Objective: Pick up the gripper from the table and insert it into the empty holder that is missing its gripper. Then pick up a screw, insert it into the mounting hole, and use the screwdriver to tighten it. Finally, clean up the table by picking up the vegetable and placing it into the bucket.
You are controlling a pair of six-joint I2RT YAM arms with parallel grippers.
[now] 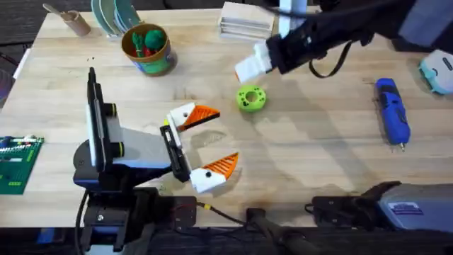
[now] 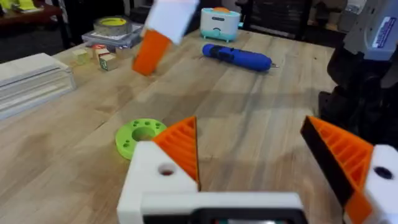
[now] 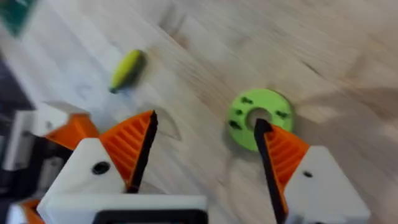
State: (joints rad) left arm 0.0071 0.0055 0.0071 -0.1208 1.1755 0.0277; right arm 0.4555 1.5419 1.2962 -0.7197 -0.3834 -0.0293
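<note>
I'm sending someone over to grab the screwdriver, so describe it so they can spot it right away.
Start at the wooden table and look to its far right side, past the lime-green disc near the middle. The screwdriver lies flat there on bare wood, its thin metal bit pointing toward the near edge. It is the blue, pen-shaped thing, unlike the pale blue rounded gadget beyond it.

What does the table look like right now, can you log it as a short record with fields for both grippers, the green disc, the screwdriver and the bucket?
left gripper: white mounts with orange ribbed tips, open, low over the wooden table, holding nothing
right gripper: open, above the disc, holding nothing
lime-green round plastic disc: flat on the table, near the middle
blue pen-shaped electric screwdriver: lying at the table's right side, untouched
small round bucket with orange rim: far left, green and red items inside
yellow-green vegetable-like piece: lying on the table
</note>
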